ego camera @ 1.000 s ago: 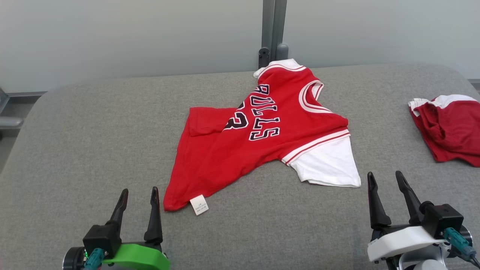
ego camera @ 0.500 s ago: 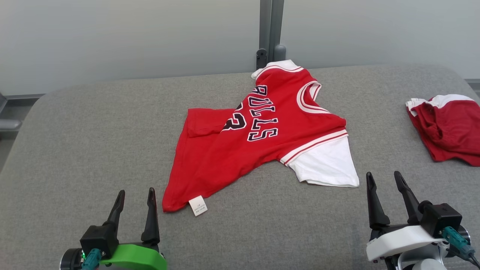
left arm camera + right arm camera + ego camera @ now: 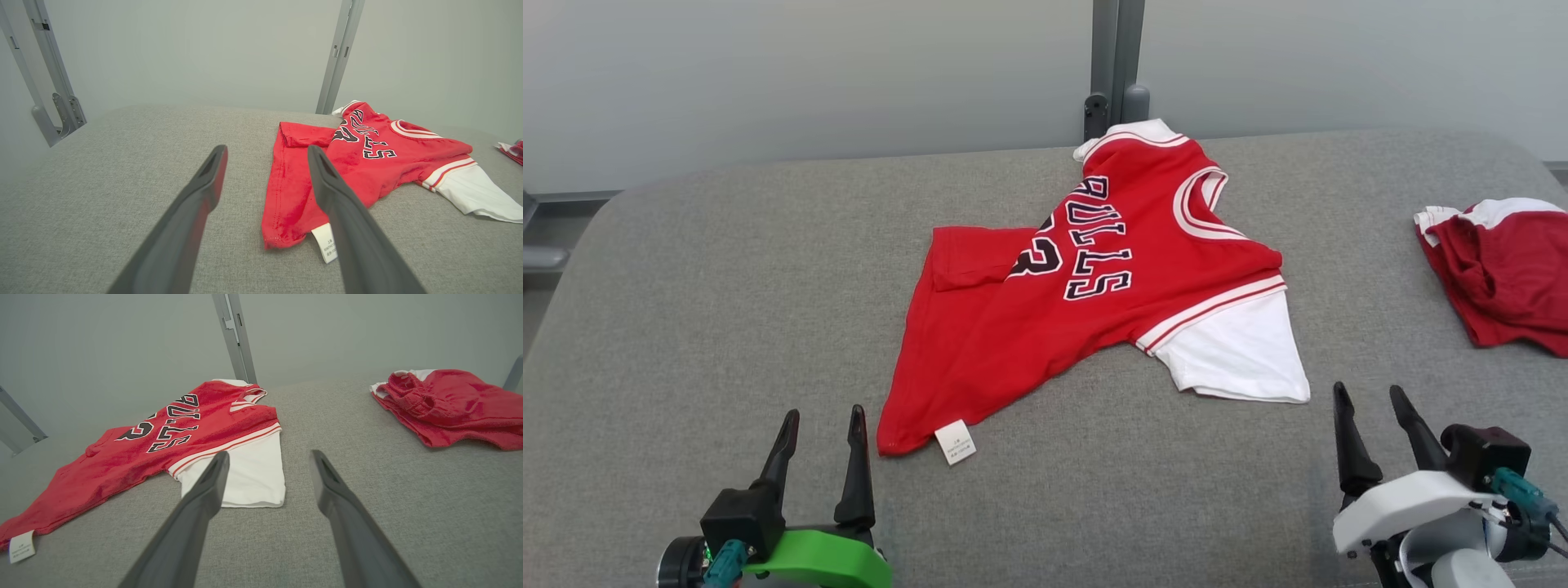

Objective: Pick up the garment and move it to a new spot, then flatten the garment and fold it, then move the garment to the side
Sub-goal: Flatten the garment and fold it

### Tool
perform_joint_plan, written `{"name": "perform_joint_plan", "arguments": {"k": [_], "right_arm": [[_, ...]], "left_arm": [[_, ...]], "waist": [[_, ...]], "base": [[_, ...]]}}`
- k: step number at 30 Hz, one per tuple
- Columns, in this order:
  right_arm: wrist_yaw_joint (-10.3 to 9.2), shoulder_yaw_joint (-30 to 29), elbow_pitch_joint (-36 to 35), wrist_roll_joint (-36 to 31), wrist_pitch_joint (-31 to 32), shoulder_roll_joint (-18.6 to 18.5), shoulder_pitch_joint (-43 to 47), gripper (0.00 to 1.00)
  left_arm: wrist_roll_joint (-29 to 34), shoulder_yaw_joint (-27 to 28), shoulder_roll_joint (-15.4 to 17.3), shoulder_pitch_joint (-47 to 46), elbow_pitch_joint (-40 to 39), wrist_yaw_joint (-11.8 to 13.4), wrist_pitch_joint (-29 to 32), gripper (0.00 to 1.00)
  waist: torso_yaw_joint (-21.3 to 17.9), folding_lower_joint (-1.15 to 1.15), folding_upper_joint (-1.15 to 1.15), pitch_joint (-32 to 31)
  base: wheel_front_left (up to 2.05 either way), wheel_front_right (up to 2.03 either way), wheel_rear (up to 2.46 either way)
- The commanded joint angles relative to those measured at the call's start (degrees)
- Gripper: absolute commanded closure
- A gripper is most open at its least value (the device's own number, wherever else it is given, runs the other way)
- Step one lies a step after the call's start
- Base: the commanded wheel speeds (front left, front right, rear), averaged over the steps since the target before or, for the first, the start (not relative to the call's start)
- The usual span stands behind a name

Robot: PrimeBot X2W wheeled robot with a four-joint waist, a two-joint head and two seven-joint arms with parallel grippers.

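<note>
Cloth dead centre: the garment (image 3: 1086, 286), a red basketball jersey with black lettering, lies rumpled in the middle of the grey padded surface (image 3: 686, 286). Its far shoulder reaches the back edge, right by the grey post (image 3: 1117, 65). One edge beside the number is folded over on itself. A white sleeve (image 3: 1241, 355) fans out toward the near right, and a small white label (image 3: 956, 442) pokes out at the near hem corner.

Down low on the left, the left pincer (image 3: 824, 414) sits with its fingers spread and nothing between them, just beside that hem corner and clear of the cloth. Over on the right, the right pincer (image 3: 1367, 392) is spread wide too, empty, near the sleeve's lower corner without touching it. Well off at the right edge lies a second red bundle (image 3: 1503, 269), crumpled, with a white trim.
</note>
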Motion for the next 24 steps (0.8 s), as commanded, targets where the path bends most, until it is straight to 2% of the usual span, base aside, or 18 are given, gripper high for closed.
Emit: {"name": "perform_joint_plan", "arguments": {"k": [1, 6, 10, 16, 24], "right_arm": [[-0.03, -0.97, 1.06, 0.85, 0.85, -0.08, -1.54, 0.00], [-0.03, -3.21, 7.44, 1.61, 4.79, -0.05, -6.42, 0.00], [-0.03, -4.67, 15.14, 0.63, 7.54, -0.07, -11.93, 0.00], [-0.03, -4.97, 22.97, -1.48, 9.24, -0.09, -16.79, 0.00], [-0.03, -6.05, 33.79, -1.88, 8.39, -0.09, -21.91, 0.00]], "left_arm": [[-0.03, -0.13, 0.11, -0.06, -0.20, 0.46, -0.10, 0.00], [-0.63, -0.90, 0.11, -1.27, -0.52, 0.55, -0.09, 0.00], [-1.04, -1.27, 0.11, -2.18, -0.65, 0.86, -0.10, 0.00], [-1.29, -1.74, 0.11, -3.12, -0.48, 0.76, -0.10, 0.00], [-1.36, -2.85, 0.11, -3.24, 0.07, 0.54, -0.10, 0.00]], "waist": [[0.19, 0.00, 0.57, 0.64], [1.11, 0.00, 0.57, 2.51], [2.25, 0.00, 0.57, 4.35], [3.52, 0.00, 0.57, 5.65], [5.03, 0.00, 0.57, 6.45]], "base": [[0.00, 0.00, 0.00], [0.00, 0.00, 0.00], [0.00, 0.00, 0.00], [0.00, 0.00, 0.00], [0.00, 0.00, 0.00]]}}
